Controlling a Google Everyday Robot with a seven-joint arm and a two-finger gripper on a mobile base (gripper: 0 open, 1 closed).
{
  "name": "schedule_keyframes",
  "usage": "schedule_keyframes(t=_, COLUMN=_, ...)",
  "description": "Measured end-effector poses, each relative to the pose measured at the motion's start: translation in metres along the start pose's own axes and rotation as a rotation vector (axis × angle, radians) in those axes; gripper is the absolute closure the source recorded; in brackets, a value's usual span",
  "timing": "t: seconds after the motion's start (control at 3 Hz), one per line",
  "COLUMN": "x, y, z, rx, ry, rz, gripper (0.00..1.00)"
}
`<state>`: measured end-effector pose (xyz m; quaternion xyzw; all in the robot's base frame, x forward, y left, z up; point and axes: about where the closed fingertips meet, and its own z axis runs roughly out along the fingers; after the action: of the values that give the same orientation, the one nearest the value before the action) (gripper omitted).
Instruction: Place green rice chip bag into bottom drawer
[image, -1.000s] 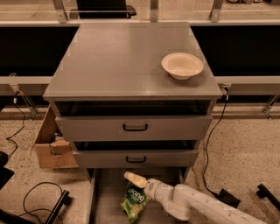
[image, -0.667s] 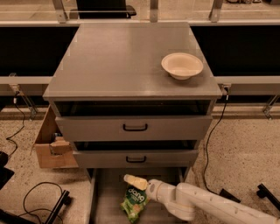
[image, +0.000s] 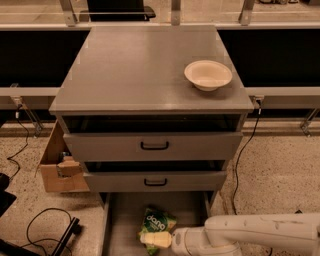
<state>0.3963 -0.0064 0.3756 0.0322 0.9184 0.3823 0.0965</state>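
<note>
The green rice chip bag (image: 157, 223) lies on the grey floor of the open bottom drawer (image: 120, 220), near the drawer's middle. My gripper (image: 156, 239), cream-tipped on a white arm (image: 250, 234) that reaches in from the lower right, sits at the bag's front edge, low over the drawer floor. It touches or nearly touches the bag's lower end. The front part of the drawer is cut off by the bottom of the view.
Two upper grey drawers with black handles (image: 154, 145) stand slightly ajar above. A cream bowl (image: 208, 75) sits on the cabinet top at the right. A cardboard box (image: 58, 165) stands left of the cabinet. Black cables (image: 40, 225) lie on the floor.
My gripper has drawn back from above the bag toward the drawer's front. The bag now shows its top, with part of its lower half hidden by my gripper, and rests flat on the drawer floor.
</note>
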Motion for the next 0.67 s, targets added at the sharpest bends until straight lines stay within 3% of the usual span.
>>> schedule_keyframes(t=0.33, x=0.056, y=0.001, z=-0.044, rx=0.089, ry=0.167, rz=0.075, gripper=0.0)
schedule_keyframes(t=0.67, x=0.097, y=-0.001, z=-0.099, rx=0.191, ry=0.23, rz=0.149, gripper=0.0)
